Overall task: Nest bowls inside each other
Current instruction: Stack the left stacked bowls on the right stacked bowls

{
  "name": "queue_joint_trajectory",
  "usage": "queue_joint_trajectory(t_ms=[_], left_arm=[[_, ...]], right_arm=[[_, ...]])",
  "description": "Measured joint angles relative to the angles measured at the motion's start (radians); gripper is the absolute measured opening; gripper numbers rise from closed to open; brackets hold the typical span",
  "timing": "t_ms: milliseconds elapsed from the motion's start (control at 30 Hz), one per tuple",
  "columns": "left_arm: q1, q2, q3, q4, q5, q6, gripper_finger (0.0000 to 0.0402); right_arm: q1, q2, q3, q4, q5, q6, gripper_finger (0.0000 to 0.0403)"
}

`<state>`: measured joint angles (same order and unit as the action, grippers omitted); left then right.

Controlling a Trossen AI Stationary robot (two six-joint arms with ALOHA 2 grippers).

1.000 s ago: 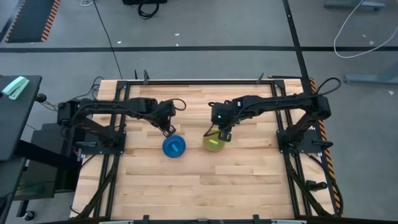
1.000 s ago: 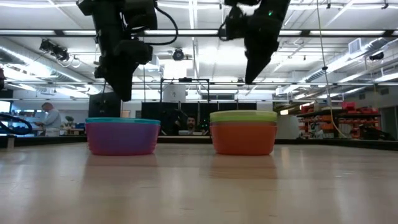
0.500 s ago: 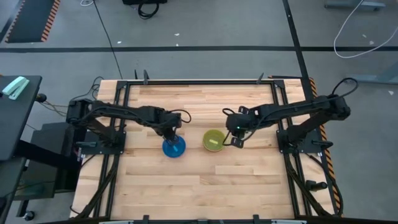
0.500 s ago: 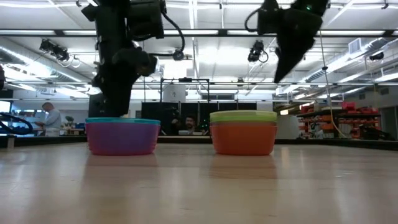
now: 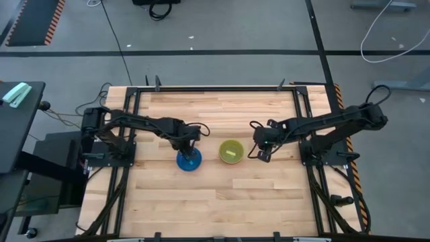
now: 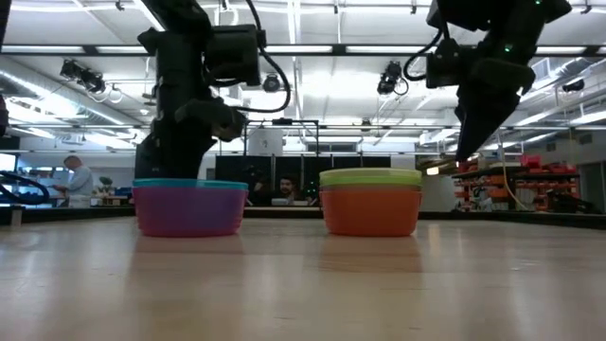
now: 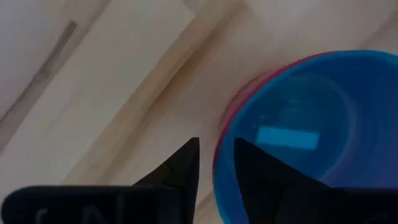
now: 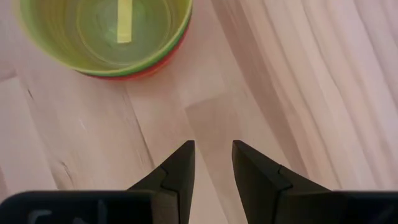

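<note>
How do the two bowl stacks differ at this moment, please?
The left stack shows purple outside and blue inside; the right stack shows orange below green. The left tool straddles the left stack's rim; the right tool hangs beside the right stack, apart. Both sit upright.

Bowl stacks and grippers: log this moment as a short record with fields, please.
left stack: round blue plastic bowl nested on top, purple bowl outermost, a pink rim between
right stack: yellow-green bowl on top, orange bowl outermost
stacks: apart, side by side on the wooden table
left gripper: straddling the blue bowl's rim, not yet shut
right gripper: open, empty, beside right stack
</note>
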<state>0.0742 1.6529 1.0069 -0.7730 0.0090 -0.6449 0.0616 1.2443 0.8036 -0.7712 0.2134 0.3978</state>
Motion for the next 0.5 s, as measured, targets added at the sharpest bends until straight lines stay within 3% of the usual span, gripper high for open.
queue_joint_trajectory(t_ms=[300, 500], left_arm=[[0.001, 0.063, 0.0, 0.023, 0.006, 0.0, 0.0098], [0.003, 0.062, 0.0, 0.021, 0.007, 0.007, 0.0058]], right_arm=[[0.0, -0.007, -0.045, 0.039, 0.0, 0.003, 0.0114], [0.0, -0.007, -0.046, 0.049, 0.0, 0.0, 0.0114]])
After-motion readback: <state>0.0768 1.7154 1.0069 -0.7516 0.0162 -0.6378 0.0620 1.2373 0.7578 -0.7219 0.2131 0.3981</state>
